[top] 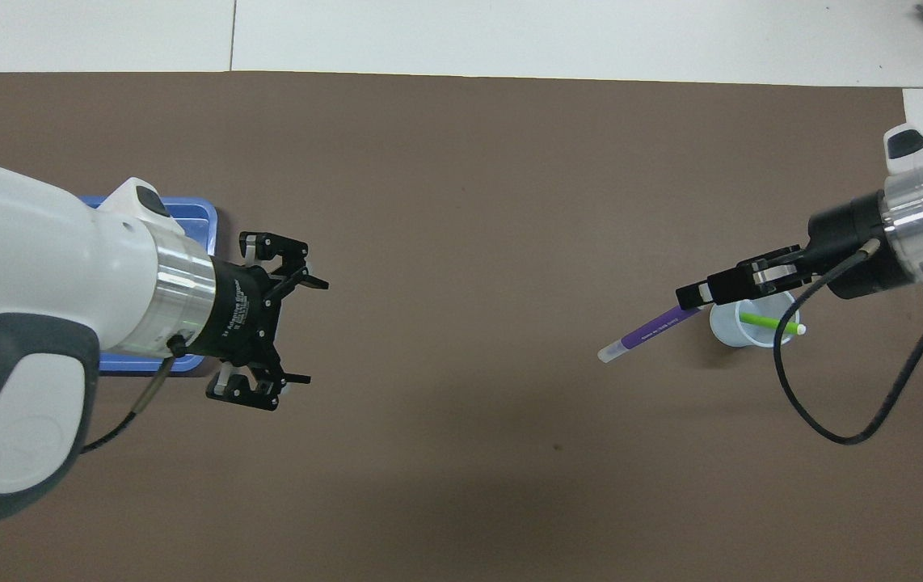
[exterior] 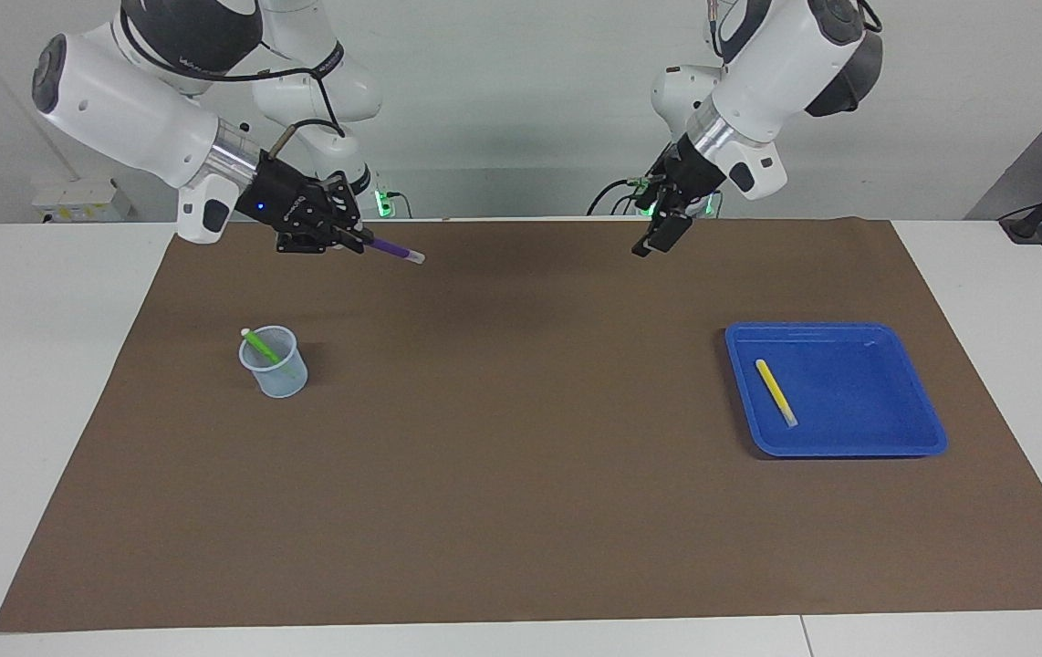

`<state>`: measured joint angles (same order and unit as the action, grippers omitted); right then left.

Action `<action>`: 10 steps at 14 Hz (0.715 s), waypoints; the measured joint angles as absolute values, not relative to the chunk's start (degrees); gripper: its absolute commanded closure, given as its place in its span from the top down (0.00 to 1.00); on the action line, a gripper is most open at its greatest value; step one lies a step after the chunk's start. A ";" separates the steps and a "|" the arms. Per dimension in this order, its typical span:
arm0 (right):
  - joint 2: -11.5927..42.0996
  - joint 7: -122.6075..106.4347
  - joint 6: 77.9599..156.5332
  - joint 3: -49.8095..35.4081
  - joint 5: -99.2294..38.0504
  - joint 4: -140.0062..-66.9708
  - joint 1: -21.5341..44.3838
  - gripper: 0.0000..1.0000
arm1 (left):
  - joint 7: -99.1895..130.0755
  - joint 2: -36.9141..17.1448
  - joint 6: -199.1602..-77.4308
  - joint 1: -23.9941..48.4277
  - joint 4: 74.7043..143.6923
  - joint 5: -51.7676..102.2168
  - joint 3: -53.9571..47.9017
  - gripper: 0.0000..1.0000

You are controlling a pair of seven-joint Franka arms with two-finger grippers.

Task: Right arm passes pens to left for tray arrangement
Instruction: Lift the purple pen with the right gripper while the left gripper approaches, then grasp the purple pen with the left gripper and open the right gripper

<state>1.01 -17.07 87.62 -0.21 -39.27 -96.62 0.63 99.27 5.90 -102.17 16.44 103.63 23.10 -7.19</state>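
Over the brown mat that covers the worktop, toward the right arm's end, the right tool hangs in the air with its fingers clamped on the purple pen. That pen sticks out level from the fingers, its pale tip pointing toward the middle of the mat (in the overhead view it reads as a long slanted bar just beside the cup). A small blue light glows on the right arm's wrist.

Under and a little nearer the camera in the facing view stands a translucent pale-blue cup on the mat, with the green pen leaning inside it, white end up over the rim.

Toward the left arm's end, the left tool is raised over the mat, clear of everything, its fingers spread wide apart and holding nothing. The blue tray lies flat on the mat at that end, farther from the middle of the mat than the left tool's spot. The yellow pen lies slantwise in the tray, close to the rim that faces the middle of the mat.
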 measured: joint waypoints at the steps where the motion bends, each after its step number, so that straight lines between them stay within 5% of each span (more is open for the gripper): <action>1: 1.00 -17.15 87.81 -0.22 -41.34 -97.27 0.75 0.00 | 103.79 5.89 -104.53 18.06 104.05 23.15 -7.21 1.00; 10: 0.30 -20.90 94.60 -0.24 -57.19 -105.50 4.06 0.00 | 136.03 5.80 -122.08 29.55 106.51 23.24 -7.18 1.00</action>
<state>0.30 -20.90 94.60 -0.24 -57.19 -105.50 4.06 136.03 5.80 -122.08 29.55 106.51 23.24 -7.18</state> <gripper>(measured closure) 0.824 0.000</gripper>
